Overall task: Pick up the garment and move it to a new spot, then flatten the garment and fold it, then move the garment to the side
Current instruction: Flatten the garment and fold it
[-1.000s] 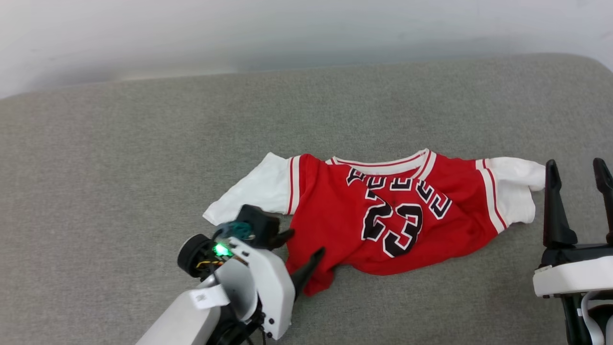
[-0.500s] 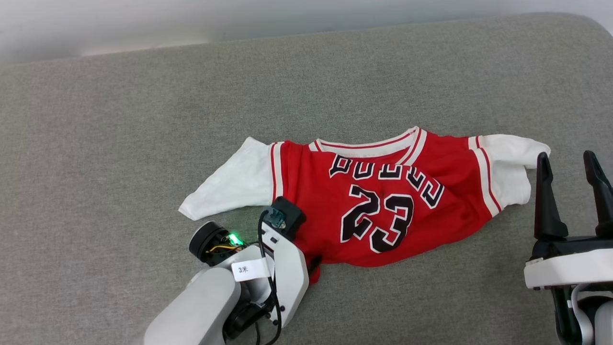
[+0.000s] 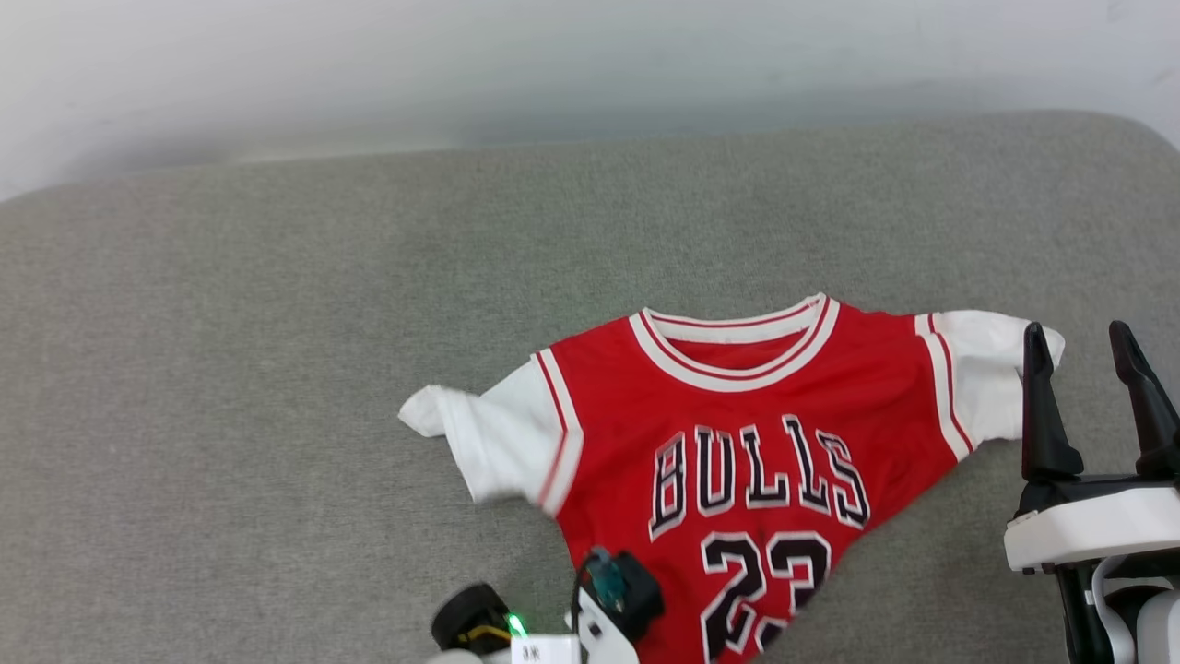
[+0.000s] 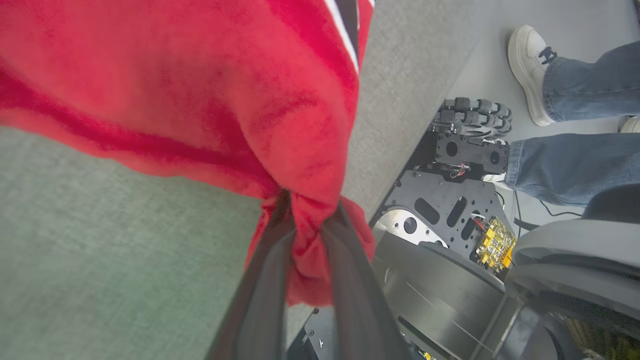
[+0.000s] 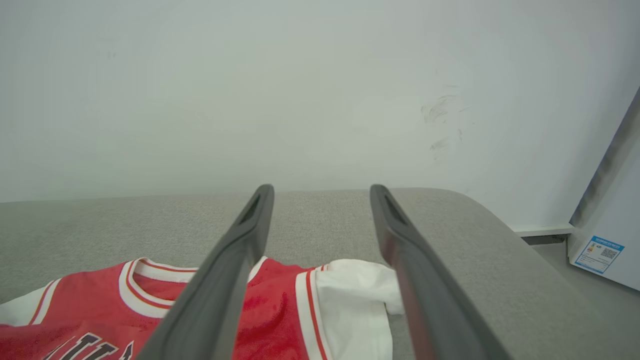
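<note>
Grey fabric covers the cushioned surface [image 3: 277, 369] before me, under a pale wall. My left gripper [image 4: 310, 207] is clamped on a bunched red fold at the near end of the garment [image 3: 737, 433], which lies front up, collar at the far end, right of centre. My right gripper [image 3: 1077, 332] stands with its jaws apart by the white sleeve on the right, holding nothing.

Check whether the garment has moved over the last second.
Yes. The garment, pinched at its hem by the left tool, has been drawn toward the robot, away from the grey surface's far edge; its collar barely shifted.
</note>
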Robot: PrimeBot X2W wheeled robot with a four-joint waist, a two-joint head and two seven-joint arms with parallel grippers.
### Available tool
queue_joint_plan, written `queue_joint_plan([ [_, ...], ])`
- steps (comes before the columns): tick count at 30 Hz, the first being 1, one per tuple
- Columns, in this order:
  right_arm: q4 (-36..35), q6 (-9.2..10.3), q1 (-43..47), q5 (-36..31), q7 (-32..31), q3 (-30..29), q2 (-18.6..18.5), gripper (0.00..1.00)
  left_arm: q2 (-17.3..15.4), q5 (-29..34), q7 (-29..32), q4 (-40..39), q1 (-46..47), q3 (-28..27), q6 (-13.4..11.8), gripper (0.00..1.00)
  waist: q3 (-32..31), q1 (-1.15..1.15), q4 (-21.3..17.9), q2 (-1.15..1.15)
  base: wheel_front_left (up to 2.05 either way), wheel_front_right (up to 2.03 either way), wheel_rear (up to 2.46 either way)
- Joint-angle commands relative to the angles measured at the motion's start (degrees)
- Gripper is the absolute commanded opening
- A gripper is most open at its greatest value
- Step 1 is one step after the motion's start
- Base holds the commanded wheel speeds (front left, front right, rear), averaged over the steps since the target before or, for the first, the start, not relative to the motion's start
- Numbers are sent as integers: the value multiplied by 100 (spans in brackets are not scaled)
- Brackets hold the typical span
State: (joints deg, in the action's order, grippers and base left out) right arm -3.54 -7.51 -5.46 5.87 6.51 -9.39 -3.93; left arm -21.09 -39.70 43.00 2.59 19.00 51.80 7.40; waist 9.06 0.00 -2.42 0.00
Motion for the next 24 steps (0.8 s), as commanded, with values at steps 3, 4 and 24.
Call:
queue_joint_plan([
  [3, 35, 4, 103, -4, -36, 17, -7, 100, 4, -212, 167, -200, -252, 230, 6, 0, -210, 0, 94, 0, 0, 0, 0],
  [4, 39, 4, 106, -5, -44, 26, -3, 100, -9, -230, 223, -211, -285, 293, 6, 0, -231, 0, 96, 0, 0, 0, 0],
  [24, 178, 4, 245, 43, -136, -39, 17, 100, -19, -92, -1649, -491, -325, -683, -511, 100, -589, 0, 279, 0, 0, 0, 0],
])
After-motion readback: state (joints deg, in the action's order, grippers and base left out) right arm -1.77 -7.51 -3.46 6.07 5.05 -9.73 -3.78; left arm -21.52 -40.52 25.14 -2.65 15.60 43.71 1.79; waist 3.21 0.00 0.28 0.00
